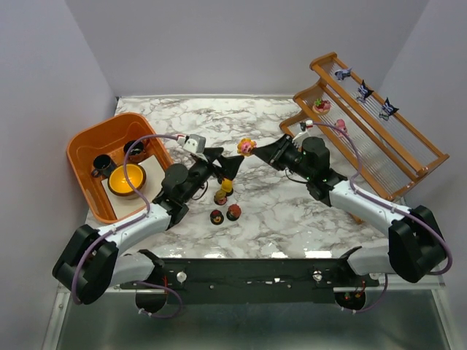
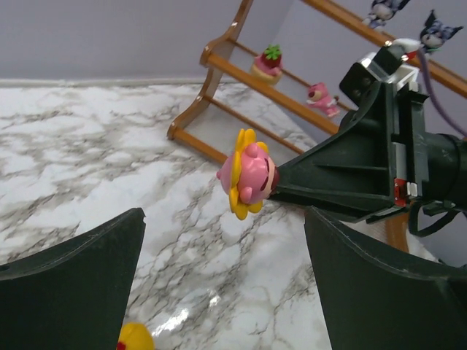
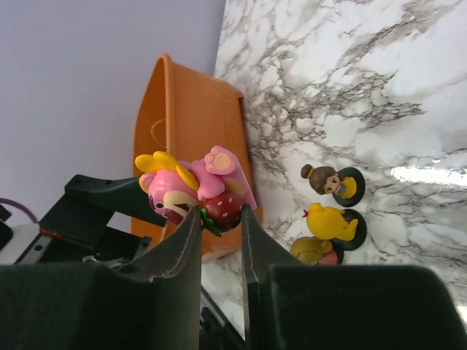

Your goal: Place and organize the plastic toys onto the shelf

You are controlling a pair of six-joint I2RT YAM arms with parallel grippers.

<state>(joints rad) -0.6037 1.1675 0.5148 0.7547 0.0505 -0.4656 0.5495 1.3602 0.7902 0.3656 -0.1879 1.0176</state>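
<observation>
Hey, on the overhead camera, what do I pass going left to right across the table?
Orange tub → left arm's open fingers → pink toy, gripped by the right arm's fingers → wooden shelf.

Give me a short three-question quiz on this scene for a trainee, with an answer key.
1. True or false: the left hand is shut on a toy.
2. What is the right hand gripping? A) a dark cup B) a pink figurine with yellow petals C) a yellow bowl
3. How many purple-black toys stand on the shelf?

Key: 1 false, it is open and empty; 2 B; 3 three.
</observation>
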